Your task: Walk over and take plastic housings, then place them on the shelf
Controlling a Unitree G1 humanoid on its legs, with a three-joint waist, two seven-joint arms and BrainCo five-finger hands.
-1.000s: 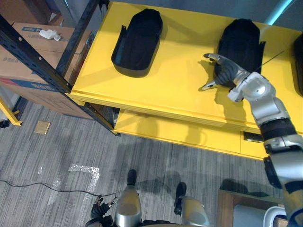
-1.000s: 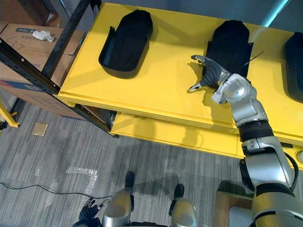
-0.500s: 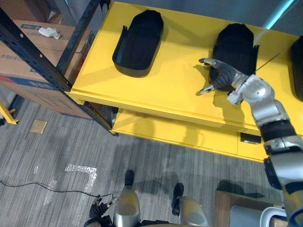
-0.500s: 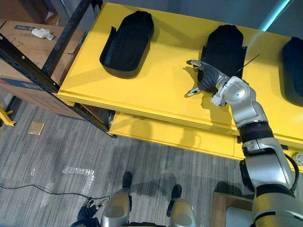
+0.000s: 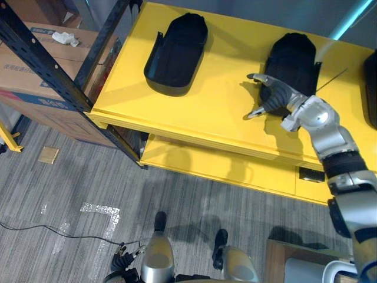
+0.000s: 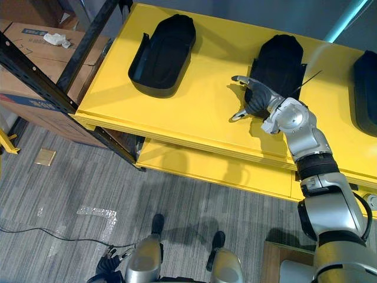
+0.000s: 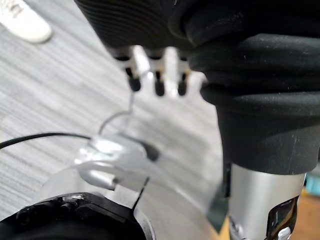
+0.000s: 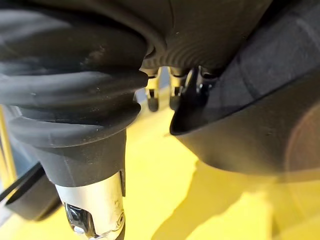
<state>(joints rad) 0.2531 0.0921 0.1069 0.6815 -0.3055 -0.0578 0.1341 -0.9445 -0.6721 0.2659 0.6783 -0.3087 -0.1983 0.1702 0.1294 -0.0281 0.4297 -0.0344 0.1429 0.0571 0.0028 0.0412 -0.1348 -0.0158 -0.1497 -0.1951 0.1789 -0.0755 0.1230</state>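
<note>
Right hand (image 6: 257, 96): fingers splayed, gripping nothing, at the near end of a housing (image 6: 281, 56), a matte black, oval, rimmed plastic shell. Second housing (image 6: 162, 56) well to its left. Both on a glossy yellow shelf (image 6: 200, 103). Left hand (image 7: 171, 59): fingers straight, relaxed, over grey floor (image 7: 50, 90).

Nothing written can be read anywhere here. The cardboard box (image 5: 23, 76) standing past the left edge of the yellow shelf (image 5: 224, 112) carries strips of blue print on its top and along its side, but the letters are too small to make out.
</note>
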